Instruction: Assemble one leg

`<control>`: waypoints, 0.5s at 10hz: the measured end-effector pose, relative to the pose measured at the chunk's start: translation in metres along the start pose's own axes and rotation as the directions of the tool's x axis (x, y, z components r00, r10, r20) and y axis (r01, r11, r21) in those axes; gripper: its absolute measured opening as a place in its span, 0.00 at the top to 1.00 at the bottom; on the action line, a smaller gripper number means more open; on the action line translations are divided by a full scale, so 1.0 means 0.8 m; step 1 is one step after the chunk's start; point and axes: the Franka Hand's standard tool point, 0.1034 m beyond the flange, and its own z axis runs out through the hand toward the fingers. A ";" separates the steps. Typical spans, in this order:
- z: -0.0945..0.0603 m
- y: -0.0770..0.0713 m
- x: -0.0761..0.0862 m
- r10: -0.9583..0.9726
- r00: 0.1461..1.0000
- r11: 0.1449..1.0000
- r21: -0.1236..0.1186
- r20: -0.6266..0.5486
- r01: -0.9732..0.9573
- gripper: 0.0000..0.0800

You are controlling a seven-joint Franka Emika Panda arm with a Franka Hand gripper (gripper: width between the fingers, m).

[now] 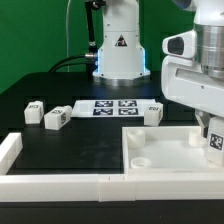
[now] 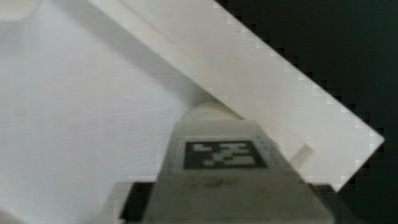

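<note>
My gripper (image 1: 213, 132) is at the exterior view's right, shut on a small white leg (image 1: 214, 144) with a black-and-white tag. It holds the leg upright just over the right part of the big flat white panel (image 1: 165, 152). In the wrist view the leg (image 2: 222, 155) fills the space between my dark fingers (image 2: 150, 200), and my gripper (image 2: 226, 203) sits above the panel's surface (image 2: 89, 110) next to its raised rim (image 2: 249, 70). Three more legs lie on the black table: two on the left (image 1: 33, 112) (image 1: 55, 120) and one behind the panel (image 1: 152, 113).
The marker board (image 1: 110, 107) lies flat in the middle at the back. The robot's white base (image 1: 118, 50) stands behind it. A white rail (image 1: 60, 181) runs along the front edge and turns up at the left (image 1: 9, 150). Round sockets (image 1: 140, 160) show in the panel.
</note>
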 end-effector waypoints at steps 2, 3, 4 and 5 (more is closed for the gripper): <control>0.001 -0.001 0.002 0.114 0.993 0.993 0.022 0.031 -0.115 0.64; 0.001 -0.002 -0.001 0.187 0.982 0.982 0.021 0.038 -0.188 0.64; 0.001 -0.002 -0.001 0.139 0.990 0.990 0.023 0.037 -0.140 0.55; 0.001 -0.002 -0.001 0.097 0.995 0.995 0.025 0.036 -0.098 0.32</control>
